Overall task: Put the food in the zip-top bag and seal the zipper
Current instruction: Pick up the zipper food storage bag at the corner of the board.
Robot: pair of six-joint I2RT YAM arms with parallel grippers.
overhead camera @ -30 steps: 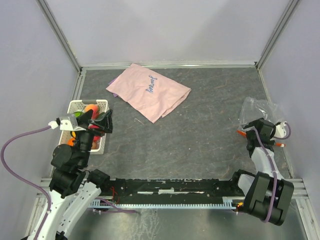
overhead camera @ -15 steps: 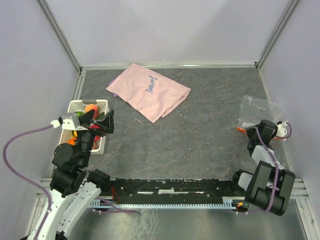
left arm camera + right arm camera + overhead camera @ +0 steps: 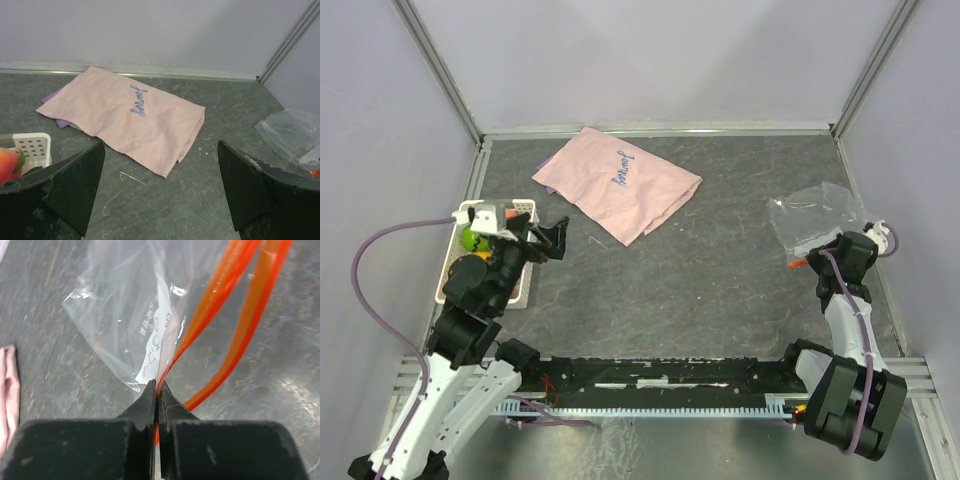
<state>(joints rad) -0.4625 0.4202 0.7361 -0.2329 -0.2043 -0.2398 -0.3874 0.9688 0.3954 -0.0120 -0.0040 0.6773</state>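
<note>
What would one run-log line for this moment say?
right hand: shut on zip-top bag rim | left hand: open, empty | food: in basket

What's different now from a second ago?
The right gripper snapped shut on the rim of the bag, which shifted a little left. The left gripper, open, swung right, off the basket. The cloth and basket stayed put.

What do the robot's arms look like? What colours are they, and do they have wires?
The left arm and right arm both have white shells with chunky black joints. A purple cable loops off the left one, and another runs along the right one. The left gripper and right gripper each have two flat, black, scuffed fingers.
</note>
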